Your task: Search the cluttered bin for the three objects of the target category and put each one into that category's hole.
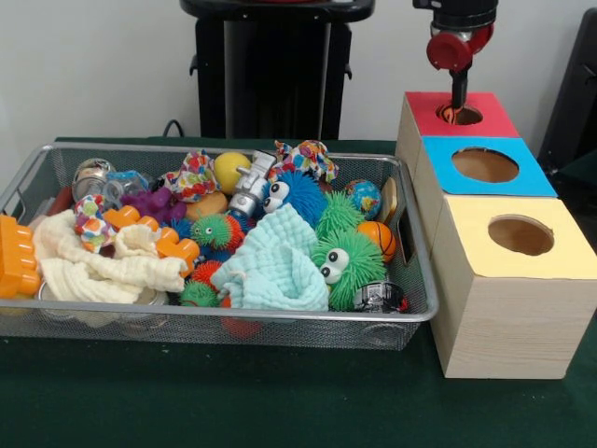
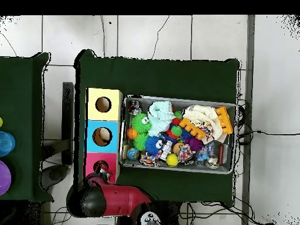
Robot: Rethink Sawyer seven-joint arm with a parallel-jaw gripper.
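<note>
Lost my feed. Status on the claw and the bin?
Claw over the red hole, grip unclear. Bin full of toys. Nothing blocking the blue and yellow holes.

Front camera faces me across the table, low and close on the wire bin [image 1: 410,313] and the hole boxes [image 1: 508,271]. Overhead camera looks straight down from farther off; both views share these.
</note>
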